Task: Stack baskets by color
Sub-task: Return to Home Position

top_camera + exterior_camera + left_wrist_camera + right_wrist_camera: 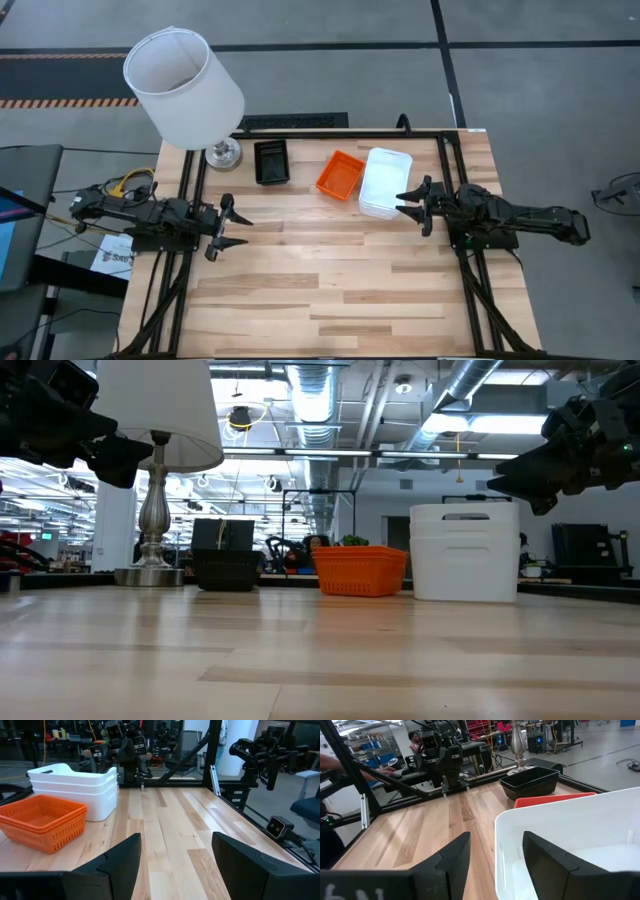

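Three stacks stand in a row along the counter's far edge: black baskets nearest the lamp, orange baskets in the middle, white baskets on the right. The right hand lies level, pointing left, fingers spread, its tips just beside the white stack. The left hand mirrors it at the left side, well apart from the baskets, fingers likewise spread. Only the low view shows both hands held up off the counter (the right one about level with the white stack's top). The black and white stacks run lengthwise toward the far edge; the orange sits askew.
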Action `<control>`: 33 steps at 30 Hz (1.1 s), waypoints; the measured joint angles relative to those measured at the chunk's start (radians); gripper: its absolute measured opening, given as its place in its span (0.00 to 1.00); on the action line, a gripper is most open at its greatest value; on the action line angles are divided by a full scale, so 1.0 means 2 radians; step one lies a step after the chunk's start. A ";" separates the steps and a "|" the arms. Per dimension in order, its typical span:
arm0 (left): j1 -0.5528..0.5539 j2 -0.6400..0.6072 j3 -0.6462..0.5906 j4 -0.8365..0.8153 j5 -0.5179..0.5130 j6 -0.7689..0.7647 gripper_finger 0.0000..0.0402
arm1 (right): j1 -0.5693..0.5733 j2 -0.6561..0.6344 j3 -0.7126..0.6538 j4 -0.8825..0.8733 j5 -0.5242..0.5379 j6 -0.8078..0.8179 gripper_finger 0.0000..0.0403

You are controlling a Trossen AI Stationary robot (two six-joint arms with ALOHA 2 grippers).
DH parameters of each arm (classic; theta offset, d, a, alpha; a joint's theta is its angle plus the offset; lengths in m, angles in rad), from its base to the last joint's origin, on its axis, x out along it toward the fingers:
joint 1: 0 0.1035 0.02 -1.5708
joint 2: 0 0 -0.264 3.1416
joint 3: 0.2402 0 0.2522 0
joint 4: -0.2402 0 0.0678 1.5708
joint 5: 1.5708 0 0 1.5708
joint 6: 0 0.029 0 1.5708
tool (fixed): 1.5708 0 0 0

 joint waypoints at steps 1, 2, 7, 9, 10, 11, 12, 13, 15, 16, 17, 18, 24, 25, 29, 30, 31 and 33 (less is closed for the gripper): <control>0.000 0.000 0.000 0.000 0.000 0.000 0.58 | 0.000 0.000 0.000 0.000 0.000 0.000 0.51; 0.000 0.000 0.000 0.000 0.000 0.000 0.58 | 0.000 0.000 0.000 0.000 0.000 0.000 0.51; 0.000 0.000 0.000 0.000 0.000 0.000 0.58 | 0.000 0.000 0.000 0.000 0.000 0.000 0.50; 0.000 0.000 0.000 0.000 0.000 0.000 0.58 | 0.000 0.000 0.000 0.000 0.000 0.000 0.50; 0.000 0.000 0.000 0.000 0.000 0.000 0.58 | 0.000 0.000 0.000 0.000 0.000 0.000 0.50; 0.000 0.000 0.000 0.000 0.000 0.000 0.58 | 0.000 0.000 0.000 0.000 0.000 0.000 0.50; 0.000 0.000 0.000 0.000 0.000 0.000 0.58 | 0.000 0.000 0.000 0.000 0.000 0.000 0.50; 0.000 0.000 0.000 0.000 0.000 0.000 0.58 | 0.000 0.000 0.000 0.000 0.000 0.000 0.50; 0.000 0.000 0.000 0.000 0.000 0.000 0.58 | 0.000 0.000 0.000 0.000 0.000 0.000 0.50; 0.000 0.000 0.000 0.000 0.000 0.000 0.58 | 0.000 0.000 0.000 0.000 0.000 0.000 0.50; 0.000 0.000 0.000 0.000 0.000 0.000 0.58 | 0.000 0.000 0.000 0.000 0.000 0.000 0.50; 0.000 0.000 0.000 0.000 0.000 0.000 0.58 | 0.000 0.000 0.000 0.000 0.000 0.000 0.50; 0.000 0.000 0.000 0.000 0.000 0.000 0.58 | 0.000 0.000 0.000 0.000 0.000 0.000 0.49; 0.000 0.000 0.000 0.000 0.000 0.000 0.58 | 0.000 0.000 0.000 0.000 0.000 0.000 0.49; 0.000 0.000 0.000 0.000 0.000 0.000 0.58 | 0.000 0.000 0.000 0.000 0.000 0.000 0.50; 0.000 0.000 0.000 0.000 0.000 0.000 0.58 | 0.000 0.000 0.000 0.000 0.000 0.000 0.50; 0.000 0.000 0.000 0.000 0.000 0.000 0.58 | 0.000 0.000 0.000 0.000 0.000 0.000 0.49; 0.000 0.000 0.000 0.000 0.000 0.000 0.58 | 0.000 0.000 0.000 0.000 0.000 0.000 0.49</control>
